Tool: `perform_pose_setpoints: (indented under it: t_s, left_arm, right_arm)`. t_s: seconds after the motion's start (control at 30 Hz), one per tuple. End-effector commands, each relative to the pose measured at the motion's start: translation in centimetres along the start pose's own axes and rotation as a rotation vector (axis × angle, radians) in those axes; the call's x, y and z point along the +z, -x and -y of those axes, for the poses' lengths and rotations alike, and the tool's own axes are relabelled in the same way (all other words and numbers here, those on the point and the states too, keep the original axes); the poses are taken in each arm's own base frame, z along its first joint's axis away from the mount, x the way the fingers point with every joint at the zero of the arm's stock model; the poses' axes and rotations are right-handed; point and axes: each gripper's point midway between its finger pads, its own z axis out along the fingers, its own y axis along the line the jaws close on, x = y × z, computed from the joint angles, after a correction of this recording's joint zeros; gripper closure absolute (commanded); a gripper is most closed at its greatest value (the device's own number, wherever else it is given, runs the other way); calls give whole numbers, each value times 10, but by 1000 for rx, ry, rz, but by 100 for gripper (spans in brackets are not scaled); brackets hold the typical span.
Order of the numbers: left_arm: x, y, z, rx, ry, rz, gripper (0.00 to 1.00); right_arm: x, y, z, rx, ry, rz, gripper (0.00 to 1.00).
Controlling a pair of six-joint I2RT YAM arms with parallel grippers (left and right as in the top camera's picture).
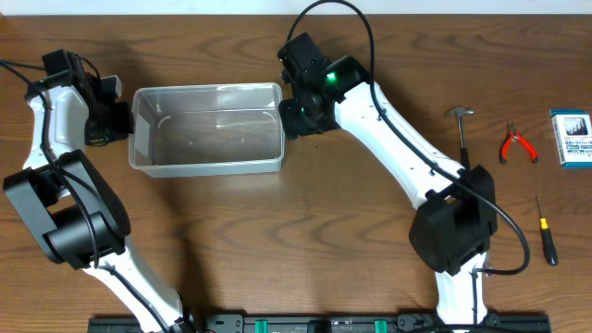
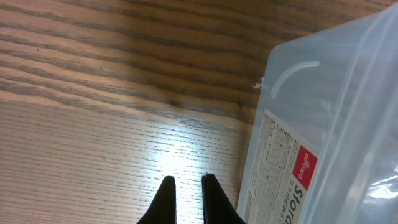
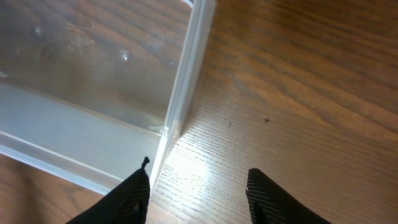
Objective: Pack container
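Clear, colourless rectangular plastic tub is sitting on the brown wooden table, upper middle, long side running left to right, flanked by both arms.

Left gripper is hanging just beside the tub's left end wall, fingers pinched almost together with nothing between them. Right gripper is hovering at the right end, jaws standing about half apart over bare wood; one finger is lying just beside the rim, and I cannot tell whether it is touching.

Risks, as I judge them:
- The tub looks light and empty, so a finger nudging a wall is likely to be sliding or turning it.
- The right finger could be catching under the rim and tipping it.
- The steel-headed hammer, red-handled pliers, dark-handled screwdriver and blue-and-white box are lying well apart to the right; long carries are inviting drops.

Tub's look: rounded corners, raised rim, walls see-through, a printed label with a red mark on the left end, nothing inside.
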Motion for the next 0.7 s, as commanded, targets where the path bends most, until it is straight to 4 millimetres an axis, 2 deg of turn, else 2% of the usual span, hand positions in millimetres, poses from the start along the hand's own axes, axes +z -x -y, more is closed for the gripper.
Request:
perform_pose_setpoints:
  t_s: [0.0, 0.67]
  left_arm:
    - [3, -4, 0, 3, -3, -15, 94]
    - [3, -6, 0, 3, -5, -22, 94]
  right_arm:
    - [2, -1, -7, -2, 3, -1, 48]
    - [5, -3, -24, -30, 43, 1, 48]
